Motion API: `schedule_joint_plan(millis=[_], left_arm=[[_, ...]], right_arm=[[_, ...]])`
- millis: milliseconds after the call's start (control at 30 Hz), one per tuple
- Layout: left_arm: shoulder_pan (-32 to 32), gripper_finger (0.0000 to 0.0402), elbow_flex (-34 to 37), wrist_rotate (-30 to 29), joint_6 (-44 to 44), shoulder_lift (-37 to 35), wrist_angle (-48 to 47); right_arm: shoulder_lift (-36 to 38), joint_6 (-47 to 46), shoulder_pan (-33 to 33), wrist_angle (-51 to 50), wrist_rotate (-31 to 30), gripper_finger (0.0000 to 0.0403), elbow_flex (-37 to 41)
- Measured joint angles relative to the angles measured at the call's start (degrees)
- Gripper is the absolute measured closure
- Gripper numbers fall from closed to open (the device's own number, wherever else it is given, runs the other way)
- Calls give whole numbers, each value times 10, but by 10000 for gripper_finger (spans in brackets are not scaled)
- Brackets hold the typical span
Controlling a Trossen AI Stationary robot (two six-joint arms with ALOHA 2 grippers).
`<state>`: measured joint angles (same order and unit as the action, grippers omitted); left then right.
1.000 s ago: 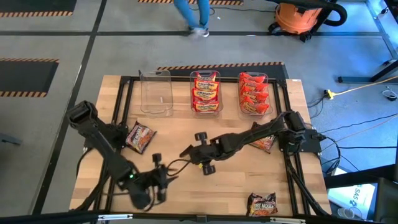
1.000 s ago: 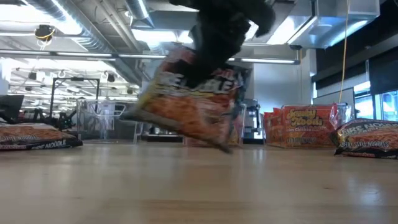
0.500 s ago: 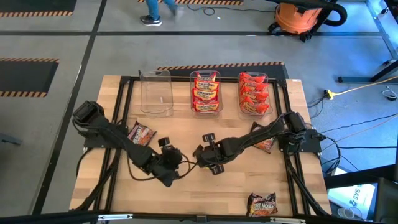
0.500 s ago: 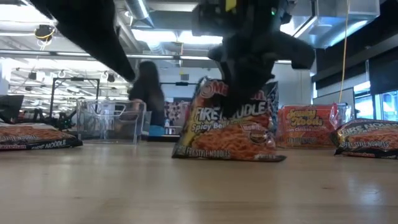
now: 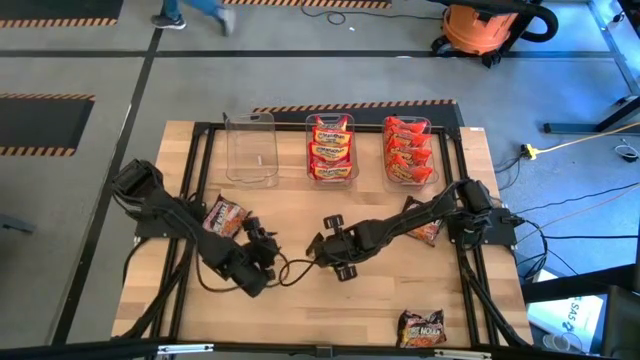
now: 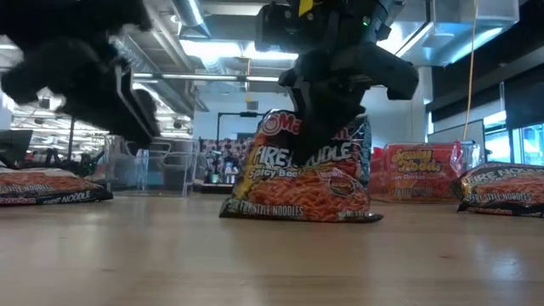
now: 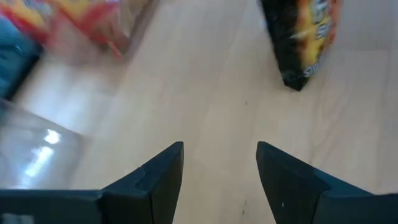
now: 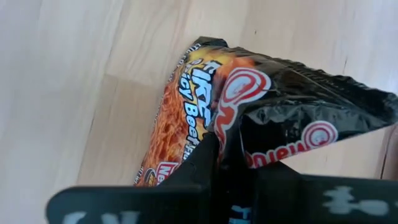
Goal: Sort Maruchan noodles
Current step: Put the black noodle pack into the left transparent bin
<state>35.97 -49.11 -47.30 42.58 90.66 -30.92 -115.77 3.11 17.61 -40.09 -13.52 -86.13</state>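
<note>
Currently the right gripper (image 5: 318,246), at the middle of the high view, is clenched on the top edge of a black packet (image 6: 306,174); the packet stands upright with its bottom edge on the tabletop (image 6: 272,255). The left gripper (image 5: 268,243), just left of it, holds nothing, its fingers (image 7: 155,177) spread apart above bare wood. Other black packets lie at left (image 5: 224,219), right (image 5: 425,229) and lower right (image 5: 421,327). Two bins (image 5: 332,148) at upper centre hold orange and red packets.

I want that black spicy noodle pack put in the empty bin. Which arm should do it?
The right arm, probably. Its gripper is already shut on the black noodle packet, standing on the table. The left gripper is open, holding nothing. The empty bin waits.
</note>
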Motion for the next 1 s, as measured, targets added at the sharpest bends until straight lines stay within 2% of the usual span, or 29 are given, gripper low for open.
schedule_joint_plan(millis=[233, 367, 467, 600, 733, 1000], left_arm=[[-7, 204, 149, 77, -60, -48, 318], [-23, 204, 195, 108, -99, -57, 484], [-39, 204, 201, 114, -103, -56, 509], [-60, 189, 201, 153, -108, -55, 511], [-71, 150, 194, 178, -108, -55, 511], [-83, 62, 174, 171, -109, -55, 514]], right_arm=[[0, 2, 0, 26, -3, 377, 0], [0, 2, 0, 34, 1, 377, 0], [0, 2, 0, 40, 1, 377, 0], [0, 2, 0, 42, 1, 377, 0], [0, 2, 0, 45, 1, 377, 0], [0, 17, 0, 89, 1, 377, 0]])
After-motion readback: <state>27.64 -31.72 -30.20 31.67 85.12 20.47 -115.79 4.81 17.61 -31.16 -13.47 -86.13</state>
